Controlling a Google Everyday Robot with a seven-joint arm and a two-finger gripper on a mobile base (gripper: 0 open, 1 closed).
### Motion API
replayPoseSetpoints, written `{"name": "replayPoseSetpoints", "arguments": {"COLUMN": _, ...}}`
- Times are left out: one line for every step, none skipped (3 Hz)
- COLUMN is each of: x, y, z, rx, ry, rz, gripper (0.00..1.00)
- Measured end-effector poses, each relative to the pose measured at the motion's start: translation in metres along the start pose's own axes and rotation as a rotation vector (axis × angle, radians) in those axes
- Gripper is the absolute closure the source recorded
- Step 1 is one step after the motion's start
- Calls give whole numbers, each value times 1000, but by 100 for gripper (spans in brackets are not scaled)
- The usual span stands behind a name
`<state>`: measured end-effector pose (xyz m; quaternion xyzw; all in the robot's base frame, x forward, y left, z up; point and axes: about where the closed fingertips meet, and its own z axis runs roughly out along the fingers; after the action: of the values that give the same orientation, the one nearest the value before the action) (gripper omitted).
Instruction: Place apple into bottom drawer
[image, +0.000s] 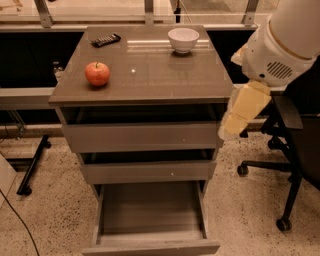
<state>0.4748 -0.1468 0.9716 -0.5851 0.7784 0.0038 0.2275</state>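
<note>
The red apple (97, 73) sits on the left part of the grey-brown cabinet top (150, 75). The bottom drawer (150, 247) is pulled out toward me and its box looks empty. The two upper drawers are only slightly out. My white arm comes in from the upper right, and my cream-coloured gripper (234, 124) hangs beside the cabinet's right edge at the height of the top drawer. It is well to the right of the apple and holds nothing that I can see.
A white bowl (183, 39) and a black remote (105, 39) lie at the back of the cabinet top. A black office chair (287, 150) stands to the right, behind my arm. A black stand foot (32, 167) rests on the speckled floor at left.
</note>
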Motion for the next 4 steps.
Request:
{"name": "replayPoseSetpoints", "arguments": {"x": -26, "y": -9, "z": 18, "rx": -13, "ry": -73, "rz": -9, "gripper": 0}}
{"name": "replayPoseSetpoints", "arguments": {"x": -52, "y": -17, "z": 46, "rx": -65, "ry": -131, "rz": -43, "gripper": 0}}
{"name": "replayPoseSetpoints", "arguments": {"x": -52, "y": -17, "z": 46, "rx": -65, "ry": -131, "rz": -43, "gripper": 0}}
{"name": "replayPoseSetpoints", "arguments": {"x": -61, "y": -23, "z": 54, "rx": -30, "ry": -175, "rz": -13, "gripper": 0}}
